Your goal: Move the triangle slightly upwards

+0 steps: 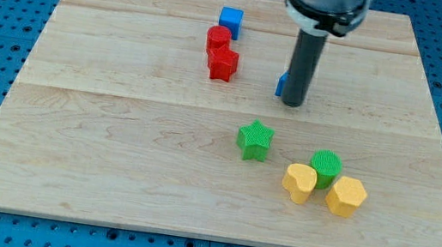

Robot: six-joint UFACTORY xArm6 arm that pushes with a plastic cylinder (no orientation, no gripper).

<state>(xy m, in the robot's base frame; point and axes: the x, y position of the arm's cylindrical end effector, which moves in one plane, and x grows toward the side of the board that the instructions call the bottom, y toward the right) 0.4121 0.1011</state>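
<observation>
Left of centre in the upper frame, a red cylinder point(218, 37) touches a red star point(223, 64) below it, with a blue cube point(231, 21) just above; all sit clear of the work. At upper centre, a blue block point(280, 83), presumably the triangle though mostly hidden, shows as a sliver. My tip point(292, 104) stands just below it; I judge it should push upward. There is no pincer, only a rod holding nothing. Lower down lie a green star point(255, 140), yellow heart point(299, 183), green cylinder point(326, 167) and yellow hexagon point(346, 196).
</observation>
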